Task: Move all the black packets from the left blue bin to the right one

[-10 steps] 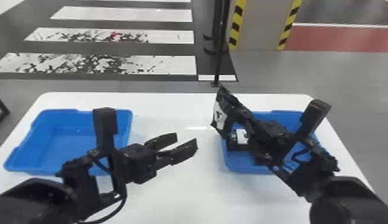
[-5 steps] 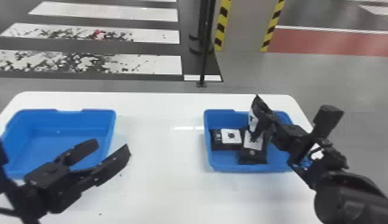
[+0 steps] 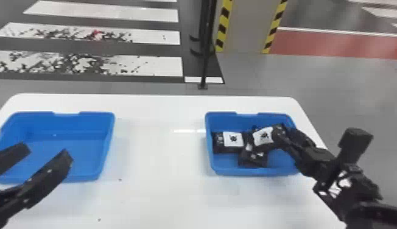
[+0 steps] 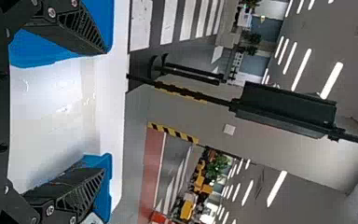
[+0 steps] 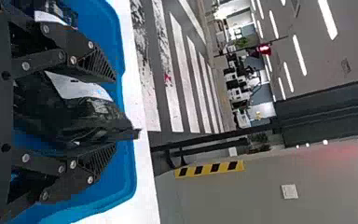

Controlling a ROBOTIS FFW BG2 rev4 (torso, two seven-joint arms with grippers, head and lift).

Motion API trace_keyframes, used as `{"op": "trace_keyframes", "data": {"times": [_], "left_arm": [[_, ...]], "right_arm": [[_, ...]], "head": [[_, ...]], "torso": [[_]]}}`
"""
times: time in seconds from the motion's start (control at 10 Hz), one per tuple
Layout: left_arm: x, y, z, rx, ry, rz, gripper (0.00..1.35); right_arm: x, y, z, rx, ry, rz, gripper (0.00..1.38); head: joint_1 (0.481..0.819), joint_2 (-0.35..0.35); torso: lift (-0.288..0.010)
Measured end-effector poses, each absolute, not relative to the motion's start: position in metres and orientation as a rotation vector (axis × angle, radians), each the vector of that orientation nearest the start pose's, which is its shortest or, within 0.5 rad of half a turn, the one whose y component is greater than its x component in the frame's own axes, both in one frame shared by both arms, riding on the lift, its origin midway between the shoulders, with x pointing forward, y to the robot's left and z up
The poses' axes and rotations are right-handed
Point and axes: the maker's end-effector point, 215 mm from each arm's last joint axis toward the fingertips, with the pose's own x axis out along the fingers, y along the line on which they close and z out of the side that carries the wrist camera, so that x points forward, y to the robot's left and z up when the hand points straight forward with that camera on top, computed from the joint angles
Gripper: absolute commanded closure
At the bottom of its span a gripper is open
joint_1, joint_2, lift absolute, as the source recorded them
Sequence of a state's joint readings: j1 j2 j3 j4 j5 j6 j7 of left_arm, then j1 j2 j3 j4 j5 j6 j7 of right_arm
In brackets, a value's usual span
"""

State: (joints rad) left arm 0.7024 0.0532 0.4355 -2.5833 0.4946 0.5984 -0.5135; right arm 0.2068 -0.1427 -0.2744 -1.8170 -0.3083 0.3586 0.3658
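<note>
The right claw (image 3: 284, 137) is letting go of a glossy black packet (image 3: 263, 137) within the right blue bin (image 3: 252, 171); creases catch the light along its dark film, a white label with a small dark emblem sits across its face, and a flat, narrow end juts past the fingers in the right wrist view. This packet lies tilted, partly above a second black packet (image 3: 252, 160) near the bin's front wall; that one shows crumpled black wrapping and patches of white, the rest hidden beneath its neighbor. A third black packet (image 3: 226, 143) rests by the bin's left wall, its squarish white label and dark emblem facing up, pale markings dotting the black surface at its left end.

Across the white bench (image 3: 155, 182), the left claw (image 3: 47, 152) hangs open, its fingers wide apart and empty, overlapping the left blue bin (image 3: 85, 158) in the head view; the two bins stand well apart, both with smooth blue walls and notched far rims.
</note>
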Motion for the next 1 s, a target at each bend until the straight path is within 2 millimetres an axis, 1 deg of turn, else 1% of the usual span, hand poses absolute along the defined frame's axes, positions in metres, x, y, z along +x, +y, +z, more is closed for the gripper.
{"op": "trace_keyframes", "data": {"times": [0.2, 0.3, 0.4, 0.5, 0.6, 0.7, 0.8, 0.9, 1.0], "left_arm": [[0.349, 0.248, -0.25, -0.225, 0.183, -0.387, 0.15], [0.346, 0.247, -0.247, -0.222, 0.179, -0.391, 0.15], [0.346, 0.249, -0.236, -0.205, 0.148, -0.394, 0.15], [0.345, 0.253, -0.225, -0.184, 0.113, -0.388, 0.15], [0.341, 0.257, -0.217, -0.16, 0.082, -0.375, 0.15], [0.336, 0.268, -0.211, -0.119, 0.052, -0.336, 0.15], [0.33, 0.286, -0.21, -0.045, 0.042, -0.279, 0.15], [0.325, 0.308, -0.217, 0.052, 0.063, -0.228, 0.15], [0.322, 0.329, -0.23, 0.108, 0.076, -0.188, 0.15]], "right_arm": [[0.485, -0.312, -0.381, 0.146, 0.254, 0.18, 0.11], [0.471, -0.31, -0.368, 0.099, 0.243, 0.176, 0.11], [0.452, -0.307, -0.342, 0.035, 0.215, 0.175, 0.11], [0.431, -0.294, -0.319, -0.016, 0.19, 0.195, 0.11], [0.41, -0.277, -0.303, -0.037, 0.165, 0.221, 0.11], [0.388, -0.266, -0.29, -0.042, 0.145, 0.23, 0.11], [0.368, -0.261, -0.281, -0.042, 0.134, 0.222, 0.11], [0.351, -0.259, -0.275, -0.043, 0.128, 0.21, 0.11], [0.339, -0.256, -0.273, -0.061, 0.126, 0.21, 0.11]], "head": [[0.695, -0.087], [0.695, -0.086], [0.695, -0.086], [0.695, -0.069], [0.695, -0.037], [0.695, -0.001], [0.695, 0.018], [0.695, 0.068], [0.695, 0.112]], "torso": [[-0.14], [-0.14], [-0.14], [-0.14], [-0.14], [-0.14], [-0.14], [-0.14], [-0.14]]}}
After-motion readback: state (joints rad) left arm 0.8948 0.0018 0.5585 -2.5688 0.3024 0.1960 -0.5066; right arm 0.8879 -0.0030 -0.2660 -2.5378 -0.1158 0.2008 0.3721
